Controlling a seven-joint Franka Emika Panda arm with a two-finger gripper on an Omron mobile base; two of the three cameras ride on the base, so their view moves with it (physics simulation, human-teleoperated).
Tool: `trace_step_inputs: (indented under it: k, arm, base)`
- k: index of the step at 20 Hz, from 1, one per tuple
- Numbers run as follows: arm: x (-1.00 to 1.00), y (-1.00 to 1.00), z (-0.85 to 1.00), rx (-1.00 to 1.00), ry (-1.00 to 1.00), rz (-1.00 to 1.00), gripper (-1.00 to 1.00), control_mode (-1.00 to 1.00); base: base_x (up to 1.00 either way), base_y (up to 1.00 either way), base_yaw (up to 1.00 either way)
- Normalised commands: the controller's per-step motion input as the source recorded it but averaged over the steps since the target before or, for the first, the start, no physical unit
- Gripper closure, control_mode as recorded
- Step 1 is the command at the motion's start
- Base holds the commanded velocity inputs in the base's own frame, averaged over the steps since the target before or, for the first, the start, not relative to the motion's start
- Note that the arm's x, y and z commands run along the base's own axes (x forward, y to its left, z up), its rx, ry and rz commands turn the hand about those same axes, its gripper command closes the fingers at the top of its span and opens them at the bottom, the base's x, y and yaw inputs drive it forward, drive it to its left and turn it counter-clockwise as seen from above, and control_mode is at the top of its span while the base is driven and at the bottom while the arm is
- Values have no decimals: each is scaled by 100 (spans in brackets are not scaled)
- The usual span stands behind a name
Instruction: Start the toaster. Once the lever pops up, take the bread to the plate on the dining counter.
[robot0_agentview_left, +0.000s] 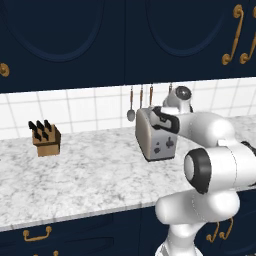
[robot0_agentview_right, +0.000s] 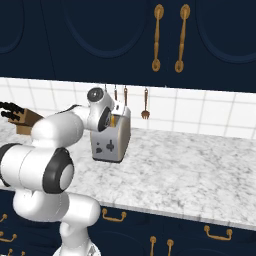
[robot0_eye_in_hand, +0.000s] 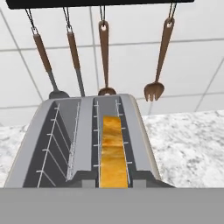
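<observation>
The silver-grey toaster (robot0_agentview_left: 159, 144) (robot0_agentview_right: 111, 144) stands on the marble counter against the tiled wall. From above, the toaster (robot0_eye_in_hand: 52, 144) has two slots; the tan bread (robot0_eye_in_hand: 113, 153) stands in the right one, and the left is empty. My gripper (robot0_agentview_left: 161, 120) (robot0_agentview_right: 112, 120) sits low over the toaster's top, right at the bread (robot0_agentview_right: 113, 121). Its fingers are hidden behind the hand and toaster, so I cannot tell if they grip the slice. The plate and the dining counter are out of view.
A wooden knife block (robot0_agentview_left: 46, 139) (robot0_agentview_right: 20, 120) stands to the toaster's left. Several utensils (robot0_eye_in_hand: 104, 57) (robot0_agentview_right: 145, 107) hang on the wall just behind the toaster. Marble counter (robot0_agentview_left: 90, 175) stretches to both sides, with dark cabinets above.
</observation>
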Motion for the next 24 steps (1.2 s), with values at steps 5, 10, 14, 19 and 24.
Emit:
trace_step_inputs:
  k: [5,10,14,19,24]
  arm:
    - [-19,0,11,3,-11,0,100,-100]
    - [-18,0,30,2,-10,0,100,-100]
    - [-23,0,42,1,-14,0,100,-100]
    - [-39,0,32,2,-20,0,100,-100]
    - [-33,0,36,3,-18,0,100,-100]
  base:
    - [0,0,0]
    - [0,0,0]
    - [0,0,0]
    - [0,0,0]
    - [0,0,0]
